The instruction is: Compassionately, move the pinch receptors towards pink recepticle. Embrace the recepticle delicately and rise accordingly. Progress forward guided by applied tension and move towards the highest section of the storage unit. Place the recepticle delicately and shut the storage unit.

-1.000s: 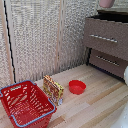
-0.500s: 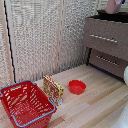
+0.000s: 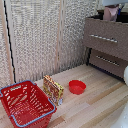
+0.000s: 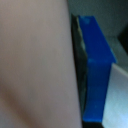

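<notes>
Exterior view: pink cup (image 3: 110, 12) sits high at the exterior view's right, lowered into the open top drawer of the dark brown dresser (image 3: 95, 30), held under the white block of the gripper (image 3: 111, 11), whose fingertips are too blurred there to separate. The top drawer (image 3: 106, 39) looks pushed out slightly toward the room, its silver bar handle (image 3: 103, 38) running across the front; the lower drawer (image 3: 107, 62) sits recessed beneath it. How far the top drawer stands open cannot be told. Wrist view: pale pink wall of the cup (image 4: 35, 65) fills most of the picture, pressed flush against a blue fingertip pad (image 4: 97, 70) with a dark backing, so the gripper is clamped on the cup. Risks, as judged: a light plastic cup may tip on release if let go while tilted; too firm a squeeze could deform it; closing the drawer afterwards could knock it over. Surface and room: light wooden plank floor (image 3: 95, 107), a pale slatted screen (image 3: 40, 35) behind. Well apart from the dresser stand a red plastic basket (image 3: 25, 102), a snack box (image 3: 53, 89) just beside it, and a shallow red bowl (image 3: 77, 86).
</notes>
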Controlling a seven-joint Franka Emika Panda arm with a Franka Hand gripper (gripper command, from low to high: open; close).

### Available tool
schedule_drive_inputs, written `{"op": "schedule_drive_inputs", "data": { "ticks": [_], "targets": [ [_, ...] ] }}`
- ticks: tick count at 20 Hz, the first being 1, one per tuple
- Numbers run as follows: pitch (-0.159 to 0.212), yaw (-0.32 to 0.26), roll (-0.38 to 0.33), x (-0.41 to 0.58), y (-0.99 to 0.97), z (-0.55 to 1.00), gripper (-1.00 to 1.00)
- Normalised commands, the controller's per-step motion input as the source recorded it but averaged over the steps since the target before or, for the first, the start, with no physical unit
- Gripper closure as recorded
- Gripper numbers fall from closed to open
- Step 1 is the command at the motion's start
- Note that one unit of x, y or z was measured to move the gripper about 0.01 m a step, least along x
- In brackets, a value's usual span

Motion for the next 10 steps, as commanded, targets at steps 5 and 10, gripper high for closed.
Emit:
{"op": "schedule_drive_inputs", "data": {
  "ticks": [5,10],
  "targets": [
    [0.168,0.032,0.017,0.198,0.23,0.48,-1.0],
    [0.213,0.051,0.02,0.133,0.44,0.54,-1.0]
  ]
}}
